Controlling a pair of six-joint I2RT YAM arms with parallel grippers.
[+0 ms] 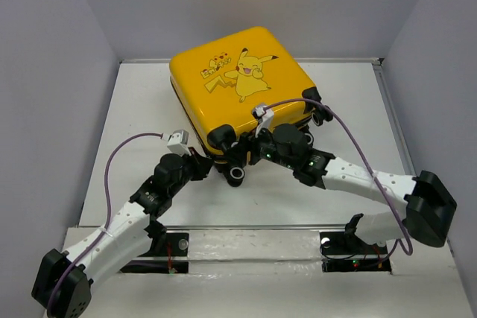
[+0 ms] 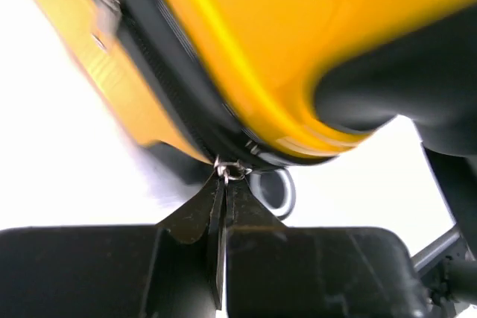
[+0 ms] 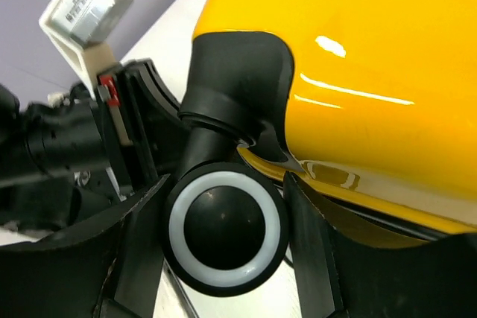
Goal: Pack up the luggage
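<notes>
Luggage point(image 1: 238, 72) closed, lying flat with the Pikachu side up, on table point(image 1: 134, 132), centre-far. Its near corner sits between the two arms. Left gripper point(image 2: 223, 188): fingers clenched together on the small metal zip pull point(image 2: 229, 170) at the black seam. Right gripper point(image 3: 225, 191): fingers on either side of the corner wheel point(image 3: 223, 232), both against its sides, grasping it. Wheel black with a white ring.

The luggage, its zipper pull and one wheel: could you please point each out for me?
luggage point(image 1: 231, 106): top external view, on the yellow lid.
zipper pull point(image 2: 227, 171): left wrist view, on its metal ring.
wheel point(image 3: 223, 230): right wrist view, on the black hub inside the white ring.
</notes>
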